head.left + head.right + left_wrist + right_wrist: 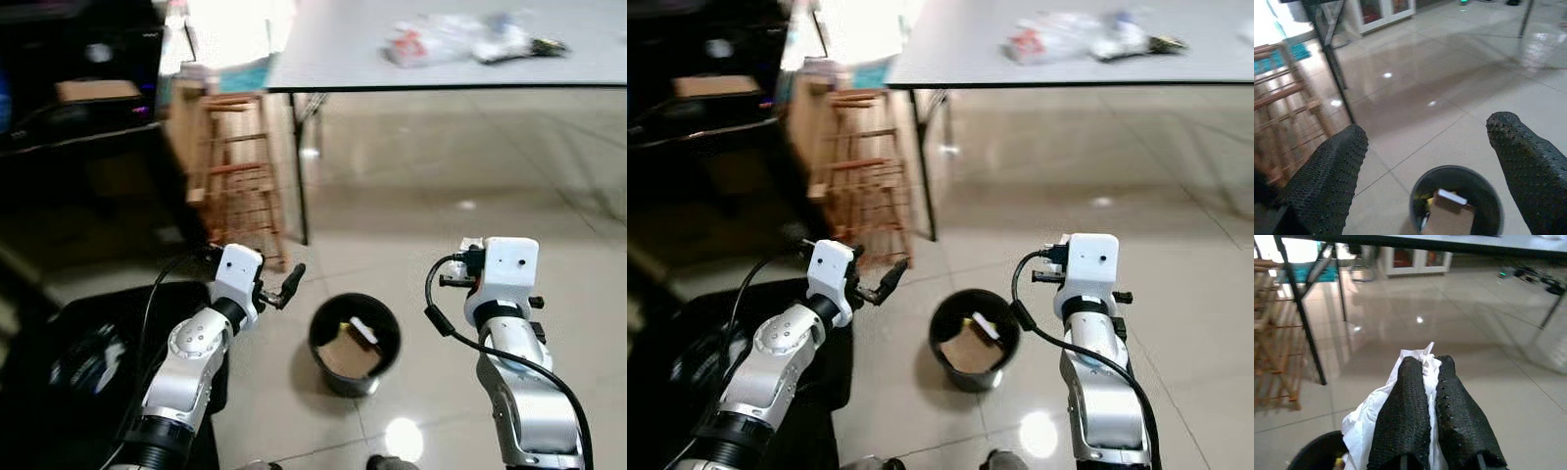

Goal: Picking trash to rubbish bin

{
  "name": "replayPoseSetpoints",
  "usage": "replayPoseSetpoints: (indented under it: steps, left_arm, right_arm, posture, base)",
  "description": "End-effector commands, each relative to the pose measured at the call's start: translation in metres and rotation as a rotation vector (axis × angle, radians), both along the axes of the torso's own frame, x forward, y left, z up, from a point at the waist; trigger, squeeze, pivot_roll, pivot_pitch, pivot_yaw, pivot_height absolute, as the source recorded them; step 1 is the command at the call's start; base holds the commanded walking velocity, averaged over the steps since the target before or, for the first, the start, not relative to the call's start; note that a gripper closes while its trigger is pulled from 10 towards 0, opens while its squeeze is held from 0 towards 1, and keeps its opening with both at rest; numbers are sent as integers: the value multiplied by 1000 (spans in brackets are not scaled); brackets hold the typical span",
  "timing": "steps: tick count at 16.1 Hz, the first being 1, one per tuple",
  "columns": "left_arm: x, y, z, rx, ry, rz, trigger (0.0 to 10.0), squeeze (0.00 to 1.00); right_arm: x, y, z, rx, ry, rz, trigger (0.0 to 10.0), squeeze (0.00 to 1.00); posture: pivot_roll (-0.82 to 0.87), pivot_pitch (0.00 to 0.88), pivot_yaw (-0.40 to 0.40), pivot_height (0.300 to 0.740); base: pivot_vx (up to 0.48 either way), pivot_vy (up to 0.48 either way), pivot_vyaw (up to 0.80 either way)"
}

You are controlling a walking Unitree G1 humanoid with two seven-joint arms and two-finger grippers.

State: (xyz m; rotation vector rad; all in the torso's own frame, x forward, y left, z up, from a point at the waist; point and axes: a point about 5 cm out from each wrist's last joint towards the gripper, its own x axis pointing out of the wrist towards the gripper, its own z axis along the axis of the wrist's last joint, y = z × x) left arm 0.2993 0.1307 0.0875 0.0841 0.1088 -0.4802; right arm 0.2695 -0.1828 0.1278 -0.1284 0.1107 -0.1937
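Pinching a crumpled white paper (1381,416) tightly between its two black fingers, the right gripper (1432,377) is closed hard on this piece of trash, a fact the right wrist view alone makes plain; from the head camera the right arm's white wrist housing hides those fingers and only a pale scrap (471,244) peeps out at the housing's 10 o'clock. That same wrist view catches just a dark arc of the rubbish bin (1312,450) beneath the paper, whereas the left eye view shows the whole round black bin (355,343) standing on the glossy tiled floor (421,206) between the two arms, at about 9 o'clock from the right wrist. The left gripper (1425,161) holds nothing and is spread wide, its fingers (1327,181) far apart in the left wrist view, with the bin seen between them. Inside the bin lie one brown cardboard piece (349,354) and one small white item (364,330). There is one grey table (333,49) at 12 o'clock from the bin, carrying one loose cluster of plastic wrappers (470,41), too blurred to count singly. One wooden rack (240,176) stands at 11 o'clock from the bin, just beside the table's black leg (301,166).
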Motion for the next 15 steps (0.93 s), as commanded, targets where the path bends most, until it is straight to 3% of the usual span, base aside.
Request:
replayPoseSetpoints:
  steps: [1, 4, 8, 15]
  left_arm:
    - [-1, 2, -2, 11, 7, -2, 10000, 0]
    - [-2, 1, -2, 8, 1, -7, 10000, 0]
    - [-3, -3, -1, 9, -9, -38, 10000, 0]
    - [-7, -5, -1, 5, -22, -74, 10000, 0]
  right_arm:
    - [0, 0, -1, 17, 12, -8, 10000, 0]
    - [0, 1, -1, 26, 3, -9, 10000, 0]
    - [-1, 2, -1, 8, 10, -5, 10000, 0]
    - [-1, 2, -2, -5, 15, -5, 10000, 0]
  posture:
    - [-69, 107, 92, 740]
    - [-70, 109, 93, 740]
    - [-72, 113, 94, 740]
    - [-70, 117, 93, 740]
  base:
    - [0, 0, -738]
    - [0, 0, -650]
    - [0, 0, 0]
    - [387, 0, 0]
